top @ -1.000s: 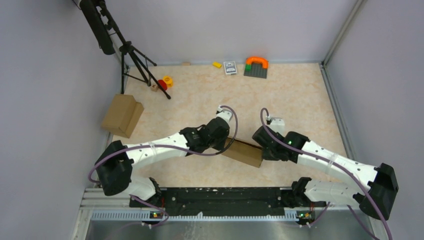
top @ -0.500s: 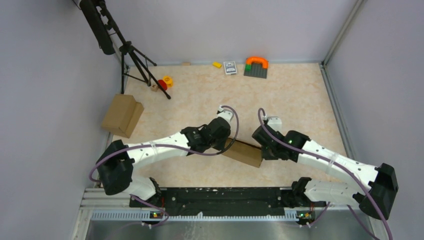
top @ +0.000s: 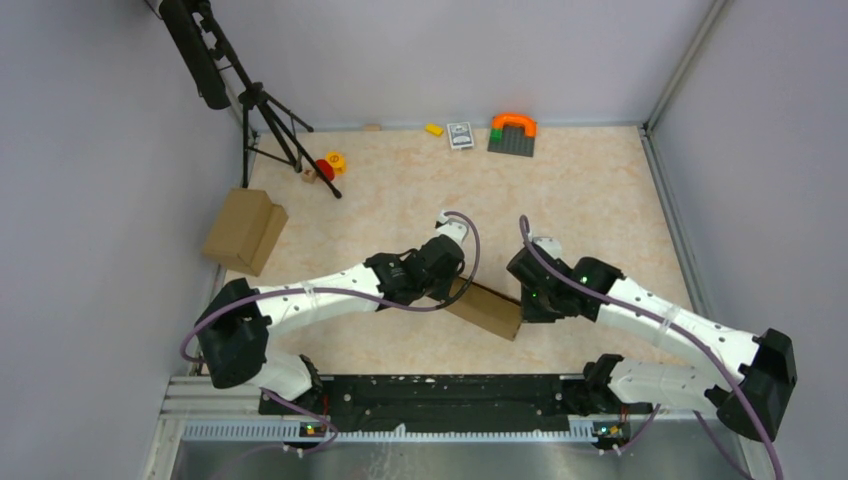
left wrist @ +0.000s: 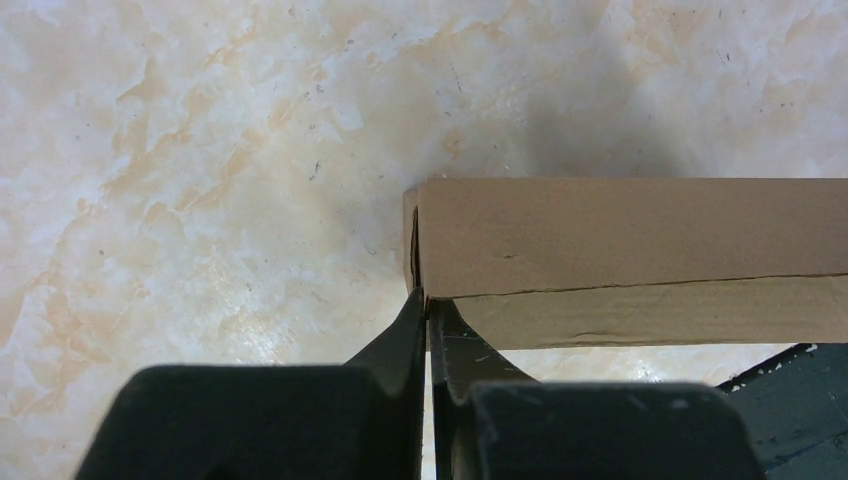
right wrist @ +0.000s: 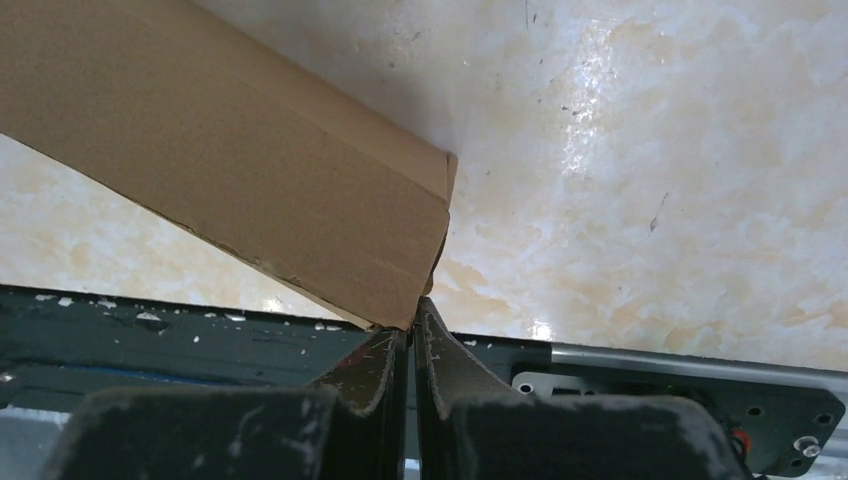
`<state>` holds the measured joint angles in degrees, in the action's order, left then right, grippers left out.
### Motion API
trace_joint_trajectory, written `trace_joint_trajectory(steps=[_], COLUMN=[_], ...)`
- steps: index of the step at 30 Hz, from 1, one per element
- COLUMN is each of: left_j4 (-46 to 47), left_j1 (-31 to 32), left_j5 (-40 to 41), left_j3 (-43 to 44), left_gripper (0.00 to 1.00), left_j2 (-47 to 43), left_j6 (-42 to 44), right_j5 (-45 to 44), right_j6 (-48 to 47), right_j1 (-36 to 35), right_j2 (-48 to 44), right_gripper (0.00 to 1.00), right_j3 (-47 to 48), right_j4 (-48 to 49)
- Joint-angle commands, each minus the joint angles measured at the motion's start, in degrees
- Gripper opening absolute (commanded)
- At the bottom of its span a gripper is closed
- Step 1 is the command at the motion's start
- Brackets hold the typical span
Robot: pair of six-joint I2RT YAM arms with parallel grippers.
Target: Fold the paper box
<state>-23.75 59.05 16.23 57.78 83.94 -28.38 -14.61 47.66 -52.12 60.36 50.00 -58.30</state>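
**Marble-look table, two arms on one small carton**

Beige marbled table (top: 590, 190), grey walls on three sides; the paper box (top: 487, 308) sits near the front edge, about mid-way betw. the two arm bases, lying at a slant. It looks already closed up into a shallow carton, not a flat sheet.

Left gripper (left wrist: 426, 305) is at the box's left end; fingers drawn almost together w/ only a hairline gap, tips right at the corner where the end flap meets the long side. Right gripper (right wrist: 411, 318) is at the opposite end, same posture, tips at the near corner. Can't tell at either end whether a sliver of card is nipped between the tips or they just press against it.

My guess as to why: one arm at each end braces the carton so it can't slide or spin while an end flap gets pushed home; narrow fingers suit poking at a seam, not clasping the whole body. A dark slit shows at the left end flap, so that end may not be fully tucked.

Round about: bulkier brown carton (top: 245, 231) at the left edge; tripod (top: 265, 110) in the far-left corner w/ red and yellow toys (top: 330, 165) by its feet; yellow block (top: 434, 129), card pack (top: 460, 135) and orange arch (top: 513, 133) along the back wall. All well apart from the work. Closest obstacle is the black rail (top: 440, 390) just behind the box on the near side; little room to swing that way.
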Motion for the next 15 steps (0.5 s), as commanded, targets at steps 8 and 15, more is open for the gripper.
trace_joint_trajectory(steps=[8,15], left_j4=[-1.31,-1.30], left_j1=[1.06,0.99], left_j5=[-0.14,0.37], left_j3=[0.30,-0.09], left_gripper=[0.00,0.03], left_j2=[0.78,-0.51], left_j6=[-1.71,-1.97], right_j5=[5.37,4.75], right_j6=[1.06,-0.14], right_j1=[2.46,2.41], right_j2=[-1.74,-1.84], right_gripper=[0.00,0.00], right_j3=[-0.68,-1.31], right_j4=[7.66,7.06])
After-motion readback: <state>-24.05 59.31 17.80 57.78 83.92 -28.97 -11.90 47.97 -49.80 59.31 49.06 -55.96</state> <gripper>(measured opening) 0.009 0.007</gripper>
